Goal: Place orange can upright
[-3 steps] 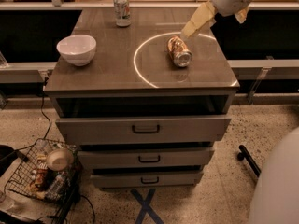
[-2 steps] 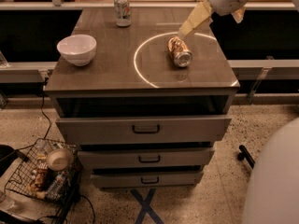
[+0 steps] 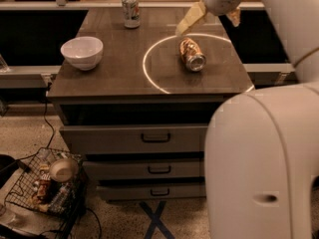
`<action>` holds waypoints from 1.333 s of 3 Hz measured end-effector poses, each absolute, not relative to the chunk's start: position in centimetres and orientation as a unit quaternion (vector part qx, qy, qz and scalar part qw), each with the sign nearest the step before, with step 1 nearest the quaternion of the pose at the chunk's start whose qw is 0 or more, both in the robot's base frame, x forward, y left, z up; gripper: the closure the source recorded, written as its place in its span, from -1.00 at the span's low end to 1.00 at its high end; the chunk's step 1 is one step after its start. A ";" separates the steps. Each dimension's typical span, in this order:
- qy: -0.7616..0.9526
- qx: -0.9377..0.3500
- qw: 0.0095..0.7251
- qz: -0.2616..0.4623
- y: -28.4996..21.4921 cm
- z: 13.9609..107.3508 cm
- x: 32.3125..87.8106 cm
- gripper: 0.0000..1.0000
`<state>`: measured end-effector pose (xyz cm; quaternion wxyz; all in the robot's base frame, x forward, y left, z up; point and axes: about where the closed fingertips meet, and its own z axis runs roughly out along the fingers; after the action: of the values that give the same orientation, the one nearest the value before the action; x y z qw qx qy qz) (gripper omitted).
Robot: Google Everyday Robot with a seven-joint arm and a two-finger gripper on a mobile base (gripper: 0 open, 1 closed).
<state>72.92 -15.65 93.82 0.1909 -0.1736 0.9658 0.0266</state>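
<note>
The orange can [image 3: 191, 54] lies on its side on the dark cabinet top [image 3: 109, 83], inside a white light ring [image 3: 149, 78]. Its silver top faces the front right. My gripper [image 3: 211, 21] hangs above the back of the cabinet top, behind and above the can, apart from it. Its two yellowish fingers [image 3: 190, 18] are spread open and hold nothing.
A white bowl [image 3: 81, 52] sits at the left of the top. A silver-white can [image 3: 130, 9] stands upright at the back. My arm's white body [image 3: 259, 168] fills the lower right. Drawers [image 3: 155, 138] are below, and a wire basket [image 3: 45, 185] stands on the floor at left.
The gripper has shifted a little left above the can's far side. The arm's white body has swung further into the lower right. The can has not moved.
</note>
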 end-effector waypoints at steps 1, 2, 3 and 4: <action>0.971 -0.163 0.172 0.020 -14.7 92.2 74.7 -1.00; 0.977 -0.158 0.142 0.004 -13.7 89.9 75.8 -1.00; 0.980 -0.151 0.128 -0.010 -13.5 88.3 76.5 -1.00; 0.982 -0.149 0.117 -0.013 -13.4 87.0 76.9 -0.73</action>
<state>76.86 -13.43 87.00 0.1173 -0.1494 0.9817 -0.0130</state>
